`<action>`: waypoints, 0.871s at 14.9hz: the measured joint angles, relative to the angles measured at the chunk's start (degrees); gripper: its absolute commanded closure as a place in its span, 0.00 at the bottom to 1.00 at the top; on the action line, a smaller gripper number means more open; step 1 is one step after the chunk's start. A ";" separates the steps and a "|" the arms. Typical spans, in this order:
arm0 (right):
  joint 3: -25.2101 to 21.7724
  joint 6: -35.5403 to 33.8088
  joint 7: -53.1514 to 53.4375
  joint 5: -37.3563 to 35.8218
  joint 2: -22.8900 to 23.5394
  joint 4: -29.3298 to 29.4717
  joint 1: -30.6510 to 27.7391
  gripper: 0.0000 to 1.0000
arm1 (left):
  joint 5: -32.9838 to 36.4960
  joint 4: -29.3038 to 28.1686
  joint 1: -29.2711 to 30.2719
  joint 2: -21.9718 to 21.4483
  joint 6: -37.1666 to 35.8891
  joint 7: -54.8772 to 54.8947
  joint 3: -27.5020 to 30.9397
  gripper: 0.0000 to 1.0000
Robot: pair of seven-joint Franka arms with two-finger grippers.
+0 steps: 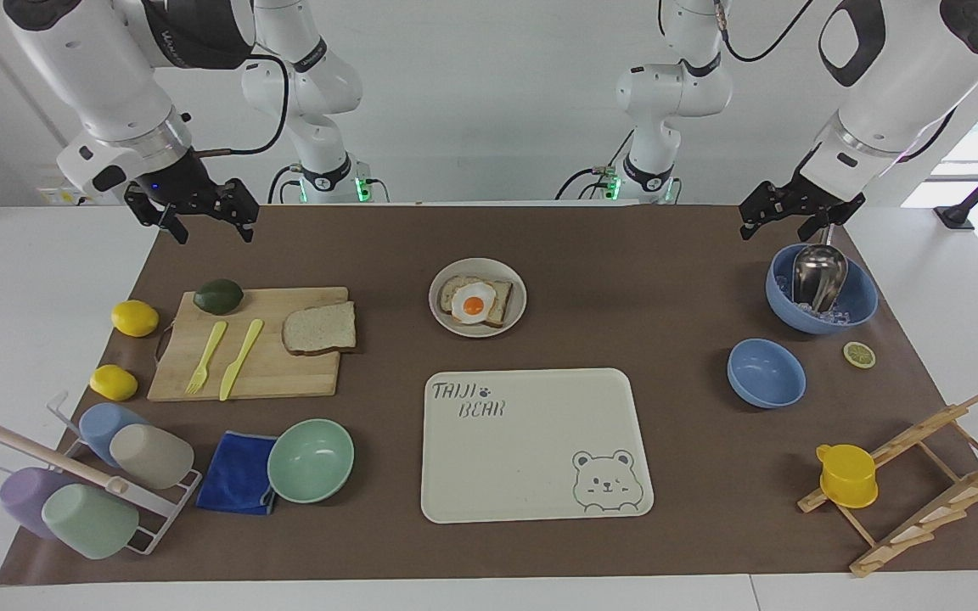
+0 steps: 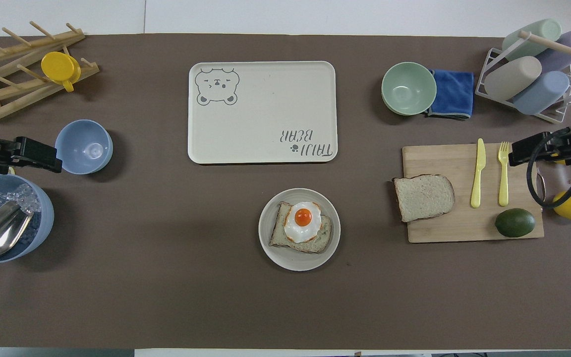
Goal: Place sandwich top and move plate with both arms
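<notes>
My right gripper [image 1: 209, 222] hangs at the top of the facing view, at the right arm's end, above the mat just short of the cutting board [image 1: 260, 378]. Its fingers are spread and hold nothing. My left gripper [image 1: 786, 222] hangs at the top of that view at the other end, over the rim of the blue bowl [image 1: 861, 307] with the metal scoop. It looks released too, though the angle is poor and I would not swear to it.

Next out, in the upper middle of the frame, is the plate [image 1: 441, 316], carrying the egg slice [image 1: 474, 303]. Level with it, the sandwich top [image 1: 319, 328] lies flat on the board's edge toward the plate, hanging slightly over it.

The risks, as I judge them:
- A flat slice gives my fingers little to pinch; I could crush it or push it off the board.
- The avocado [image 1: 218, 296] and the yellow knife [image 1: 240, 358] lie close enough to knock.
- Set down crooked, the top may slide off the domed egg.
- If my two arms lift the plate unevenly, it will tilt and shed the sandwich.
- The left arm could clip the scoop as it leaves.

Farthest out, in the lower middle, is the bear tray [image 1: 523, 458].
</notes>
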 measured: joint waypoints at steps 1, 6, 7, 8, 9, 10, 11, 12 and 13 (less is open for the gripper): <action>0.02 0.00 0.00 0.00 0.00 0.00 0.00 0.00 | 0.00 0.00 -0.01 0.00 0.00 0.00 -0.10 0.00; 0.02 -0.15 -0.01 0.00 0.00 -0.11 -0.05 0.00 | 0.00 0.00 -0.02 0.00 0.00 0.00 -0.30 0.00; 0.05 -0.35 -0.13 0.00 -0.06 -0.26 -0.02 0.00 | 0.00 0.00 -0.02 0.00 0.00 0.00 -0.32 0.00; 0.21 -0.32 -0.37 0.00 -0.19 -0.64 0.02 0.00 | 0.00 0.00 -0.02 0.00 0.00 0.00 -0.34 0.00; 0.74 0.47 -0.68 -0.22 -0.46 -1.52 0.05 0.00 | 0.00 0.00 -0.02 0.00 0.00 0.00 -0.36 0.00; 1.99 2.55 -0.71 -1.78 -0.82 -3.05 0.05 0.00 | 0.00 0.00 -0.02 0.00 0.00 0.00 -0.36 0.00; 4.22 4.86 -0.32 -5.21 -1.17 -5.18 0.03 0.00 | 0.00 0.00 -0.02 0.00 0.00 0.00 -0.37 0.00; 7.55 6.64 2.12 -9.25 -1.22 -7.57 0.03 0.00 | 0.00 0.00 -0.02 0.00 0.00 0.00 -0.37 0.00; 11.27 7.57 6.45 -12.41 -0.87 -9.77 0.12 0.00 | 0.00 0.00 -0.02 0.00 0.00 0.00 -0.37 0.00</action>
